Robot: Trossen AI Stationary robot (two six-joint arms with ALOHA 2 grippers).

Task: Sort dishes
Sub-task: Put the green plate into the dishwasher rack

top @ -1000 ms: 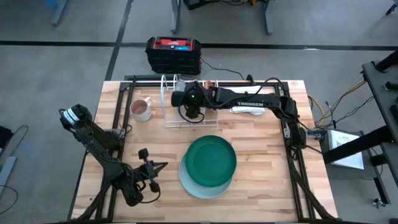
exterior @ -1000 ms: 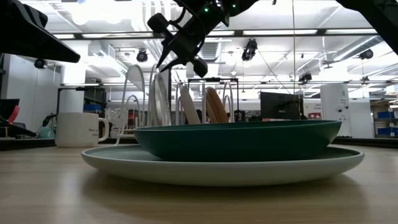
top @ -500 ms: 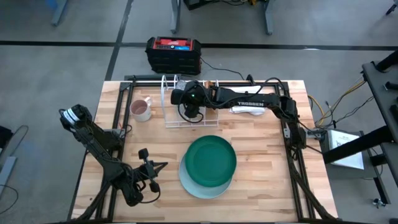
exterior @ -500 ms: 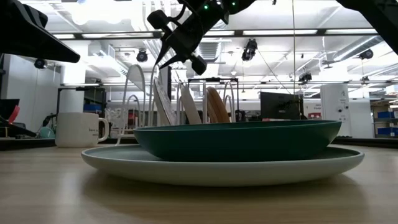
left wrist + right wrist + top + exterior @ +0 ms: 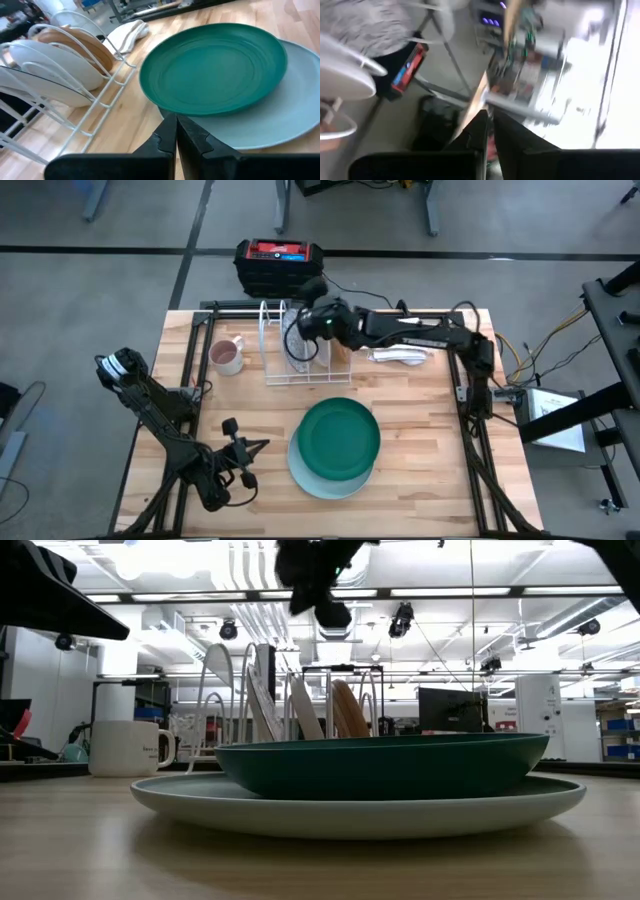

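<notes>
The wooden table point(image 5: 420, 470) carries a wire rack point(image 5: 290, 370), mug point(image 5: 227, 356), cloth point(image 5: 400, 357) and mint plate point(image 5: 310, 475).

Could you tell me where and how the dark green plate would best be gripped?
Probably at its raised rim: the dark green plate lies flat on the pale mint plate, so only the edge offers a pinch. Coming from above on the side nearer the left gripper looks simplest.

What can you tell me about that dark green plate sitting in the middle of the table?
The dark green plate is round, glossy and shallow, with a raised rim and faint concentric rings on its face, as the left wrist view shows. It lies flat and upright, stacked on a wider pale mint plate that peeks out beneath it. It sits on the wooden table, in front of the white wire rack. Neither gripper touches it.
</notes>
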